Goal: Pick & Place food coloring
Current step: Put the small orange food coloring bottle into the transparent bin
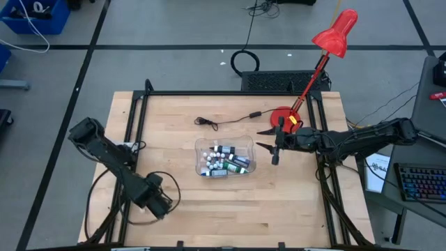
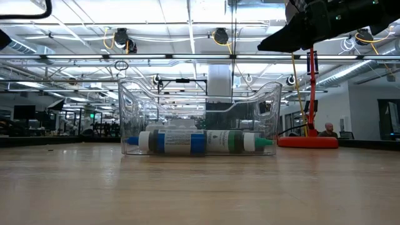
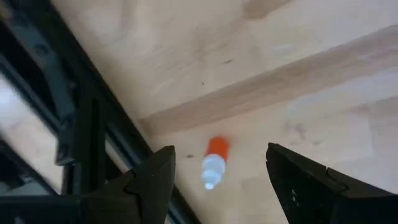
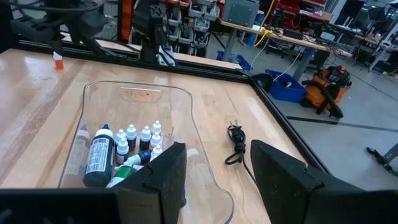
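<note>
A clear plastic tub [image 1: 224, 159] stands mid-table with several small white-capped food coloring bottles [image 4: 134, 143] lying and standing in it; the low view shows some on their sides [image 2: 200, 142]. One small orange bottle with a white cap [image 3: 214, 163] stands alone on the wood near the table's left rail, also seen in the right wrist view [image 4: 58, 60]. My left gripper [image 3: 219, 152] hangs open above it, pointing steeply down, fingers either side and clear of it; it is at the near left [image 1: 162, 204]. My right gripper [image 1: 268, 143] waits open and level, right of the tub [image 4: 217, 148].
A black frame rail [image 3: 81, 124] runs close beside the orange bottle. A red desk lamp [image 1: 334, 35] stands on its base [image 1: 284, 118] at the back right, and a black cable [image 1: 223, 122] lies behind the tub. Bare wood spans the near half [image 1: 237, 216].
</note>
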Robot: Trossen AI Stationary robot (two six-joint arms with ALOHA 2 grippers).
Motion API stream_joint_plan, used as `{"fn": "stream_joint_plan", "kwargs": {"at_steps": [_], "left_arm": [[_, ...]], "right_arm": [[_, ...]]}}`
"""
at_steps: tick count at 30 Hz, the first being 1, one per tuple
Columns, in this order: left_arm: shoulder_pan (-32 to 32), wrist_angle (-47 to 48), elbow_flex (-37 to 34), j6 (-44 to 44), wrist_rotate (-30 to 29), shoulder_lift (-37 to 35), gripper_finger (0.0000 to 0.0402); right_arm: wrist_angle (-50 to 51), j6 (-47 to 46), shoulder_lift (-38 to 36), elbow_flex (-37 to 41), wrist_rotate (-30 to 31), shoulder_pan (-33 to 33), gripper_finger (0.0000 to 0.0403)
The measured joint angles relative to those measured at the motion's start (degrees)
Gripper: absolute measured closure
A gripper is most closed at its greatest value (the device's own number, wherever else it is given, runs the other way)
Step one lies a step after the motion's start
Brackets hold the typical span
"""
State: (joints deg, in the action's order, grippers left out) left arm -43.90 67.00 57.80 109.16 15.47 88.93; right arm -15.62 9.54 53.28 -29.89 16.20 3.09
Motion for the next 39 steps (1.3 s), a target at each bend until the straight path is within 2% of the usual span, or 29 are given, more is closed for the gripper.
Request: {"fn": "stream_joint_plan", "kwargs": {"at_steps": [6, 9, 16, 22, 24, 31, 39], "left_arm": [[-2.16, -7.21, -7.15, 5.39, 4.38, -7.07, 0.0149], [-3.84, -9.03, -8.73, 9.54, 6.32, -7.98, 0.0149], [-5.54, -18.03, -12.91, 10.93, 4.1, -8.01, 0.0149], [-5.3, -27.77, -18.26, 8.3, 13.28, -7.97, 0.0149], [-5.25, -29.31, -18.38, 7.41, 14.31, -7.96, 0.0149], [-5.26, -29.69, -18.09, 6.07, 10.23, -7.96, 0.0153], [-5.35, -29.18, -18.09, 5.19, 6.61, -7.96, 0.0197]], "right_arm": [[0.07, 0.56, 0.0, 0.0, -0.01, 0.0, 0.0232], [0.09, 0.57, 0.0, 0.0, -0.02, 0.0, 0.0232], [0.09, 0.57, 0.0, 0.0, 0.0, 0.0, 0.0232], [0.63, 0.43, 0.0, 0.0, 0.03, 0.0, 0.0232], [0.61, 0.37, 0.0, 0.0, 0.05, 0.0, 0.0232], [0.39, 0.19, 0.0, 0.0, 0.09, 0.0, 0.0232], [0.21, 0.17, 0.0, 0.01, 0.16, 0.0, 0.0232]]}}
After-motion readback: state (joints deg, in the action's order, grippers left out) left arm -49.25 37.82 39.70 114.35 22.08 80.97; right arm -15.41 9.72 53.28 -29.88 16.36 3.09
